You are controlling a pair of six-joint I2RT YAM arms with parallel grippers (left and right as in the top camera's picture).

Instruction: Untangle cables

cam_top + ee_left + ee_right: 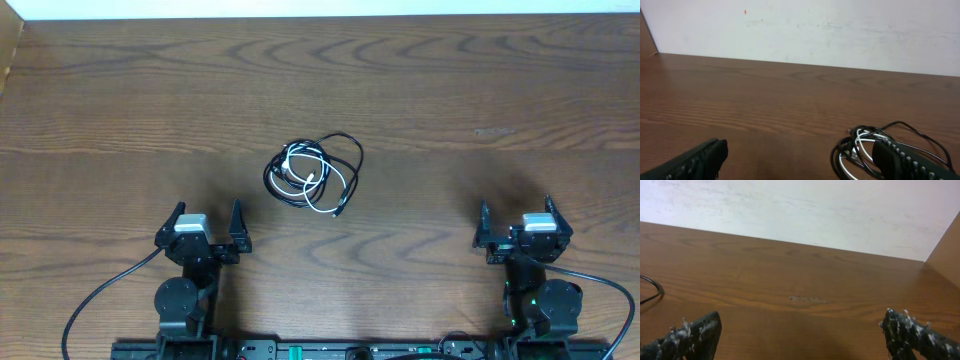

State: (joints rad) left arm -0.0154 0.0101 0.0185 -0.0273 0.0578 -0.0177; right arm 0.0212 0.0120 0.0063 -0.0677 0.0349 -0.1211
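A small tangle of cables (313, 175), one white and black ones, lies looped together near the middle of the wooden table. In the left wrist view the tangle (865, 150) sits ahead and to the right, partly behind my right finger. My left gripper (205, 225) is open and empty, near the front edge, below and left of the tangle. My right gripper (522, 222) is open and empty at the front right, far from the cables. In the right wrist view only a black cable loop (651, 292) shows at the left edge.
The wooden table (480, 90) spreads wide around the tangle. A pale wall (840, 30) stands behind its far edge. Thick black arm wires (100, 295) run from both arm bases at the front. A faint scuff (807, 299) marks the wood.
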